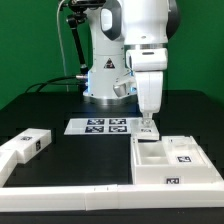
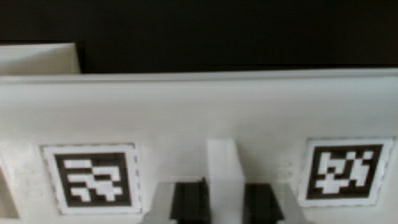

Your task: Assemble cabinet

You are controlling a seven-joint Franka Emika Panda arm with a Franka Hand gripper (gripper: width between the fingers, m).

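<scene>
Hand (image 1: 148,127) clamped on a loose cabinet (image 1: 190,172) panel
Its fingers (image 2: 187,203) press both sides of a thin upright rib (image 2: 224,160) between two tags (image 2: 89,178). In the exterior view the cabinet sits at 4 o'clock on the black bench (image 1: 90,160); a loose block (image 1: 28,146) lies at 8 o'clock.

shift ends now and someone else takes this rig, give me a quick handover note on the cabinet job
Gripper: holding a separate panel at the cabinet shell's end nearest the marker board. Its fingers straddle a thin upright wall, clamped on it.
Parts: the shell lies on the exterior view's right. One loose block lies far off on the exterior view's left, by the rail.
Done: one panel sits in the shell's right half.
Left: probably fetch the loose block and fit it to the shell.
</scene>
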